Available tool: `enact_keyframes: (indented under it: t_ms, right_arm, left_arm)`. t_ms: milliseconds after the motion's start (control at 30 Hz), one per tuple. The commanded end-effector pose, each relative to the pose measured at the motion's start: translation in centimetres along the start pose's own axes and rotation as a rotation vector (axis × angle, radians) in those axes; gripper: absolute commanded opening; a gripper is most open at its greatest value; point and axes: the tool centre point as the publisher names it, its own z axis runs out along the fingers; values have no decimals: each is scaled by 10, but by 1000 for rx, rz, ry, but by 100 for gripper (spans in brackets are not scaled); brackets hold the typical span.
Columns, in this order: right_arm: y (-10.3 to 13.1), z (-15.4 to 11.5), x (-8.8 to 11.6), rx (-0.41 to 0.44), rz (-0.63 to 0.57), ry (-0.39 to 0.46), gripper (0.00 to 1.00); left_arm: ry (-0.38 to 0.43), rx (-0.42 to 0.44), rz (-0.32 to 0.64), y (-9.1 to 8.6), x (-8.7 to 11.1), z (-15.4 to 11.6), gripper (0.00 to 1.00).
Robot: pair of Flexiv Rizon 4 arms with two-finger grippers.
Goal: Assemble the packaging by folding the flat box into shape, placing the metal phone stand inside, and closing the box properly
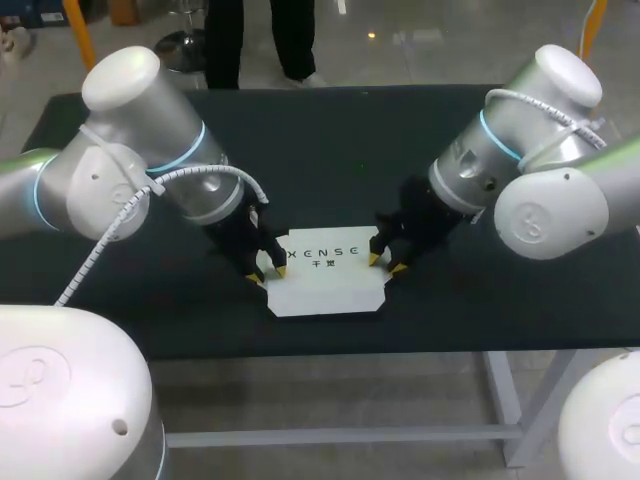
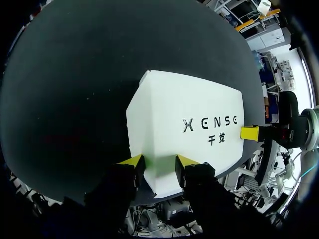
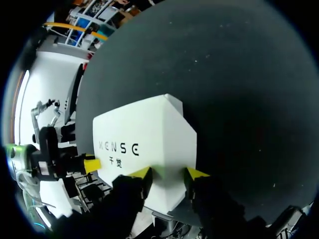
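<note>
Where the table's near edge ran closest to the robot, the flat white box lay with its printed face up, not yet folded into shape. It rested on the dark table, with a small notch cut into its near right corner.

The left gripper pointed down at the box's left edge. Its two yellow tips stood a modest way apart, one toward the near corner and one a little farther along. In the left wrist view a strip of white card showed between those fingers.

The right gripper stood likewise at the box's right edge, its tips parted about as much. The right wrist view showed the card's edge between its fingers, with a crease running along the panel just ahead of them. Each wrist view also caught one yellow tip of the other arm at the box's opposite edge.

Beyond the box, the table ran on toward its far edge.
</note>
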Motion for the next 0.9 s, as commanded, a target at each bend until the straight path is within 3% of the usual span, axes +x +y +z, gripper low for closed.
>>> enact_keyframes:
  t_ms: [33, 167, 300, 467, 900]
  right_arm:
    - [0, 1, -1, 4, -1, 1, 49]
    - [0, 1, -1, 4, -1, 1, 48]
    - [0, 1, -1, 4, -1, 1, 47]
    - [0, 1, -1, 4, -1, 1, 46]
    - [-1, 3, -1, 0, -4, 5, 43]
  left_arm:
    - [-5, 0, 0, -2, 0, 9, 45]
    - [-5, 0, 0, -2, 0, 9, 43]
    - [-5, 0, 0, -2, 0, 9, 35]
    - [-5, 0, 0, -2, 0, 9, 42]
    - [3, 1, -2, -1, -1, 10, 35]
